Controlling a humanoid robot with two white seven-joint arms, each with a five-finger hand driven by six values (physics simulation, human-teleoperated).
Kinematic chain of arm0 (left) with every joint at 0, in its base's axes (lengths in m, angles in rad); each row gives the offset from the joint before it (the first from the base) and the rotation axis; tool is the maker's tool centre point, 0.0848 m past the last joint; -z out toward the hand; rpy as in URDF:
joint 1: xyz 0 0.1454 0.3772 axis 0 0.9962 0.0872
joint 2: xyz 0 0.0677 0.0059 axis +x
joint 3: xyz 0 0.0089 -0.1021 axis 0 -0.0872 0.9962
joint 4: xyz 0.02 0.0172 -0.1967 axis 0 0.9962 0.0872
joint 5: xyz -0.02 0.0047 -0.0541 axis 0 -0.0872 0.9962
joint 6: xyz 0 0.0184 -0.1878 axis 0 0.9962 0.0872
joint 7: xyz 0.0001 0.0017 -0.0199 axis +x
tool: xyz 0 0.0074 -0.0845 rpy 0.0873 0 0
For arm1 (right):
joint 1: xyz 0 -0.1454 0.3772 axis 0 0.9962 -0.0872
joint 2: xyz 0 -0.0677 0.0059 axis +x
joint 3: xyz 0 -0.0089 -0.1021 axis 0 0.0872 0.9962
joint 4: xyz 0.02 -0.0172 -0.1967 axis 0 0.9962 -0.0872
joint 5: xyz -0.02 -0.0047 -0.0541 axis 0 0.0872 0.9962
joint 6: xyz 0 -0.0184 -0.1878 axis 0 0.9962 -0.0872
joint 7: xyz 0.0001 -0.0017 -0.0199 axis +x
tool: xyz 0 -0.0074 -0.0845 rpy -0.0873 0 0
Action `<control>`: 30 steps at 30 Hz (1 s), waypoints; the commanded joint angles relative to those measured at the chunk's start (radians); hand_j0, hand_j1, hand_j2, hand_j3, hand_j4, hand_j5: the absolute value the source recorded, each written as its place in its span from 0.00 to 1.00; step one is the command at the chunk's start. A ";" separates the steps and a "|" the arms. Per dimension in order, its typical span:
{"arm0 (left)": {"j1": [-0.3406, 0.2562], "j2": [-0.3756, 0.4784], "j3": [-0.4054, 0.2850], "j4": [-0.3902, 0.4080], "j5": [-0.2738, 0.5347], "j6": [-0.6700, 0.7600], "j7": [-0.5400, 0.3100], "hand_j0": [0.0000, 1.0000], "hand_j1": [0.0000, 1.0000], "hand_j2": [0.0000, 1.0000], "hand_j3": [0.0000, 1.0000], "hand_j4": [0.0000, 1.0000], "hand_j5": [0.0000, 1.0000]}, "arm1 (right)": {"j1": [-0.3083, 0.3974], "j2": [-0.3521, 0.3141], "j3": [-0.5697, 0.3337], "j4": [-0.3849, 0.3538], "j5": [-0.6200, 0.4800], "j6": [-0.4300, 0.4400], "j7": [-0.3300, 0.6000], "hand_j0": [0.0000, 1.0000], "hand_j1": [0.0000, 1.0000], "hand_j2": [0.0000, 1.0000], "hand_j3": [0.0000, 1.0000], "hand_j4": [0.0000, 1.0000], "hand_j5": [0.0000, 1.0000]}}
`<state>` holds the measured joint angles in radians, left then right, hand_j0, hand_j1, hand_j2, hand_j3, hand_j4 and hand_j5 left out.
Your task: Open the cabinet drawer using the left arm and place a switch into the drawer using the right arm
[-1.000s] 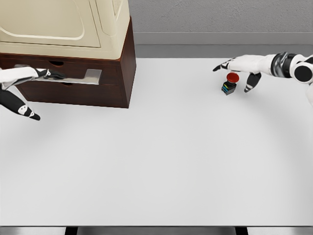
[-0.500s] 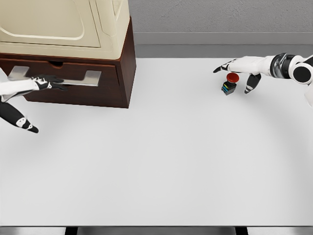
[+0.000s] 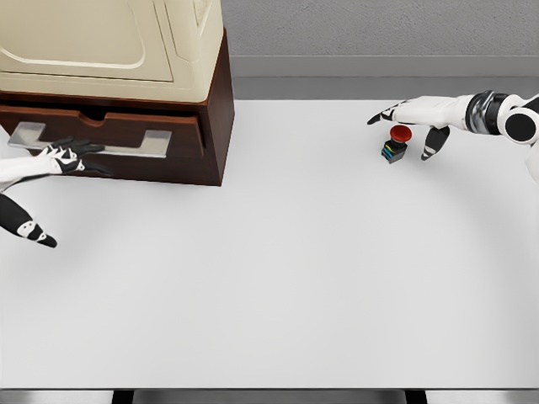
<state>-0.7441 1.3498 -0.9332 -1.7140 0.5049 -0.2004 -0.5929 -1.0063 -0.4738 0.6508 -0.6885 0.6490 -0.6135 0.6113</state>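
At the back left of the white surface (image 3: pixel 278 278) stands a dark wooden cabinet (image 3: pixel 217 109) with a cream appliance (image 3: pixel 109 42) on top. Its drawer (image 3: pixel 181 141) is pulled partly out, and the inside cannot be seen from here. The left robot hand (image 3: pixel 63 154) has its fingers curled on the drawer's metal handle (image 3: pixel 126 143), thumb hanging below. Well apart, at the far right, the switch (image 3: pixel 396 145), red-capped on a dark base, sits on the surface; the right robot hand (image 3: pixel 413 118) hovers just over it with fingers spread, grasping nothing.
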 commanded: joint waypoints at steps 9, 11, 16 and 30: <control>0.012 0.034 -0.029 0.017 -0.152 -0.054 -0.018 1.00 1.00 1.00 1.00 1.00 1.00 | 0.000 -0.003 -0.003 0.000 -0.005 0.003 0.000 1.00 1.00 1.00 1.00 1.00 1.00; 0.017 0.038 -0.039 0.017 -0.154 -0.068 -0.018 1.00 1.00 1.00 1.00 1.00 1.00 | 0.000 -0.003 -0.003 0.000 -0.005 0.003 0.000 1.00 1.00 1.00 1.00 1.00 1.00; 0.017 0.060 -0.061 0.017 -0.155 -0.116 -0.018 1.00 1.00 1.00 1.00 1.00 1.00 | 0.000 -0.003 -0.003 -0.002 -0.005 0.003 0.000 1.00 1.00 1.00 1.00 1.00 1.00; 0.015 0.127 -0.096 0.016 -0.155 -0.229 -0.018 1.00 1.00 1.00 1.00 1.00 1.00 | -0.002 -0.003 -0.002 -0.002 -0.005 0.003 0.000 1.00 1.00 1.00 1.00 1.00 1.00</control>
<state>-0.7292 1.4642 -0.9964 -1.7177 0.5234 -0.4059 -0.6113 -1.0078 -0.4766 0.6511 -0.6898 0.6490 -0.6135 0.6113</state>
